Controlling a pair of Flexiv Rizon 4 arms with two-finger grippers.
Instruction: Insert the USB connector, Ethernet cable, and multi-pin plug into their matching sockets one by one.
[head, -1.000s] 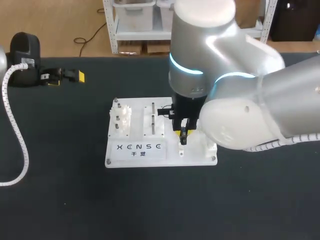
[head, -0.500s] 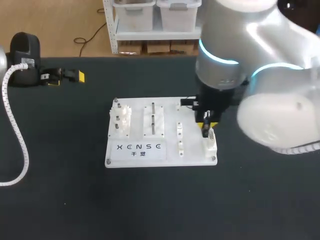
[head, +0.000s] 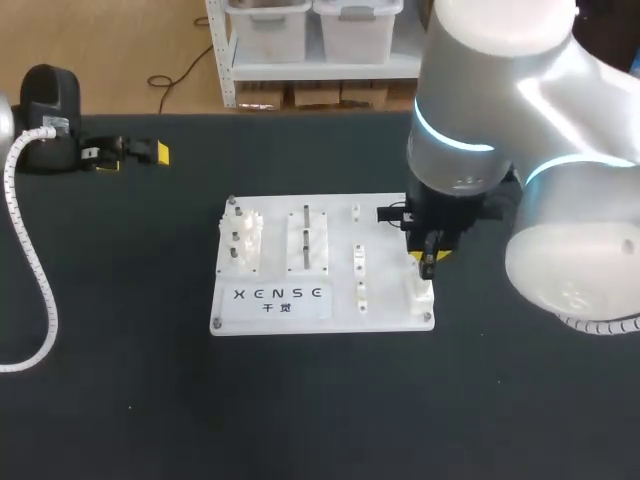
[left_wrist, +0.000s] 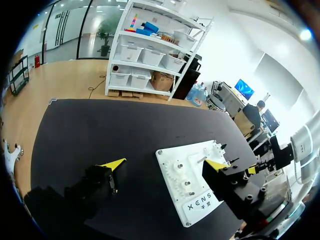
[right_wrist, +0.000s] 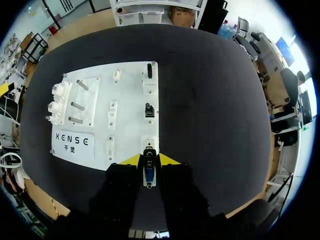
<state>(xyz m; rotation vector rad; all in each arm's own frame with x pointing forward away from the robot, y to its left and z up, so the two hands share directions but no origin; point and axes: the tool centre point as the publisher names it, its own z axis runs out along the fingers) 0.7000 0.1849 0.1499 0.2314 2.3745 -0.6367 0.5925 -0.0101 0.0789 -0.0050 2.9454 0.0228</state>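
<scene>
The white socket board (head: 272, 298) (right_wrist: 97, 122) lies mid-table. My right gripper (head: 428, 262) (right_wrist: 149, 160) hangs over the board's right edge, shut on a small black connector with a blue insert (right_wrist: 149, 172), apparently the USB connector. Just ahead of the connector's tip is a white socket block (right_wrist: 149, 142) (head: 418, 290). Farther along that column stand two more sockets (right_wrist: 149, 111) (right_wrist: 149, 80), each with a dark part in it. My left gripper (head: 132, 155) (left_wrist: 164, 164) rests far off at the table's back left, open, holding nothing.
White peg fixtures (head: 245, 240) (head: 307, 240) stand on the board's left half, and small white blocks (head: 358, 258) in its middle column. A white coiled cable (head: 35, 260) runs down the table's left side. Black tabletop surrounds the board.
My right arm has carried the connector rightward, from the board's middle column to the socket block at its right edge. The left arm has kept still.
</scene>
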